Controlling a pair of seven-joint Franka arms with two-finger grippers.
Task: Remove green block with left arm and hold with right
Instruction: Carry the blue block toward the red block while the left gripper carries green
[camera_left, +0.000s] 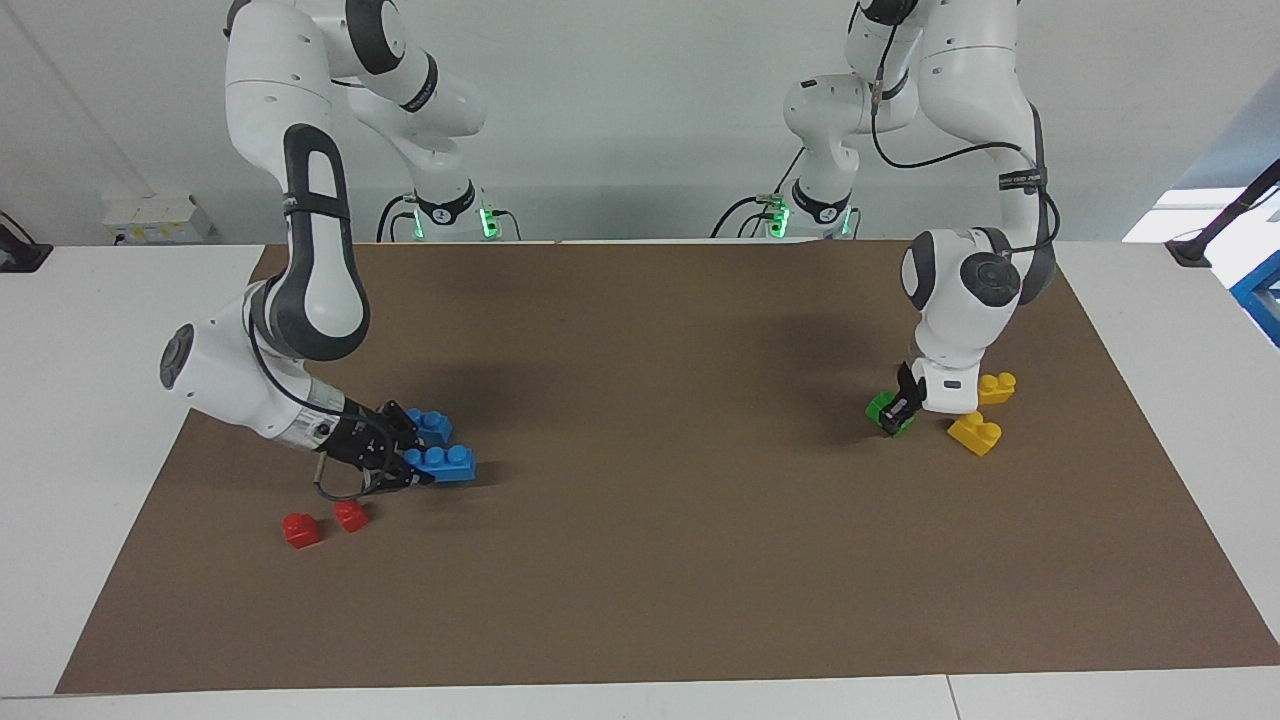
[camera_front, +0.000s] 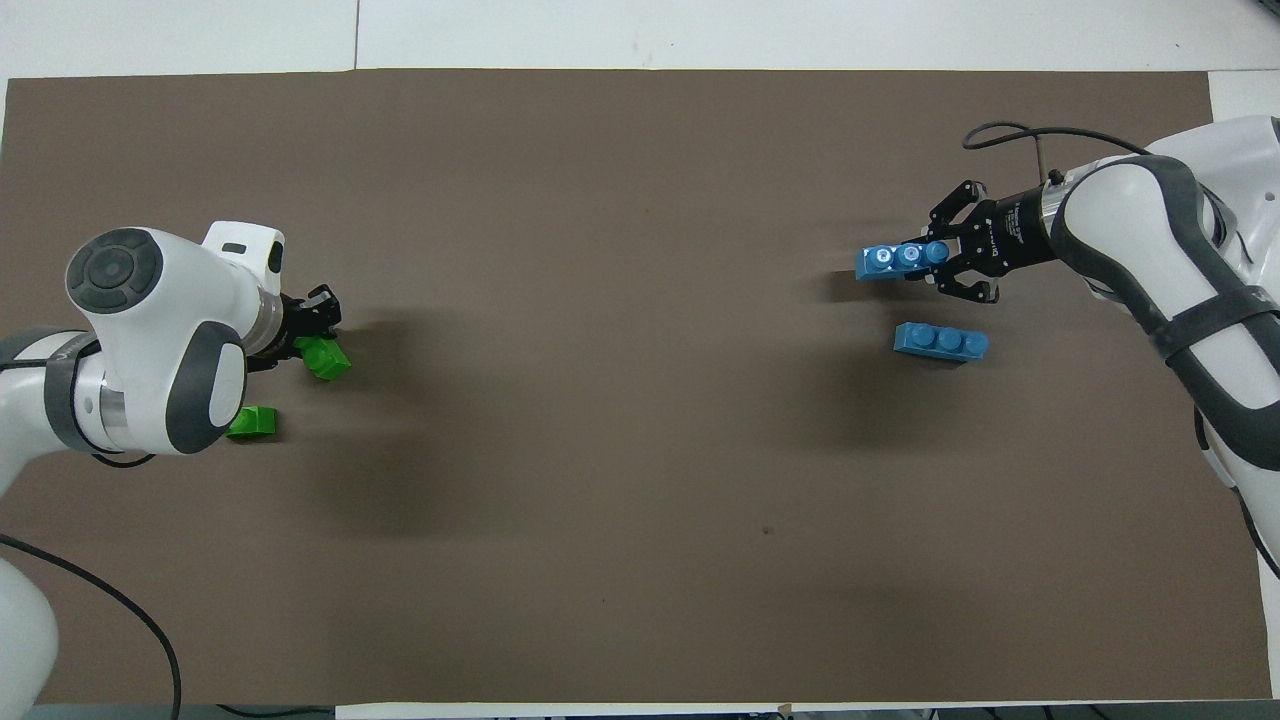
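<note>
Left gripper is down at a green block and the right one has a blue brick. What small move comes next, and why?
Probably lift the left gripper straight up, clear of the green block. That block sits low on the mat beside a yellow brick, apparently set down. The right gripper is shut on a blue brick, so its hold needs no change.

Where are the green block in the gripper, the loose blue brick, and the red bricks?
green block (camera_front: 325, 358): overhead view, top face.
loose blue brick (camera_front: 940, 342): overhead view, middle stud.
red bricks (camera_left: 301, 530): facing view, one brick's front.
</note>
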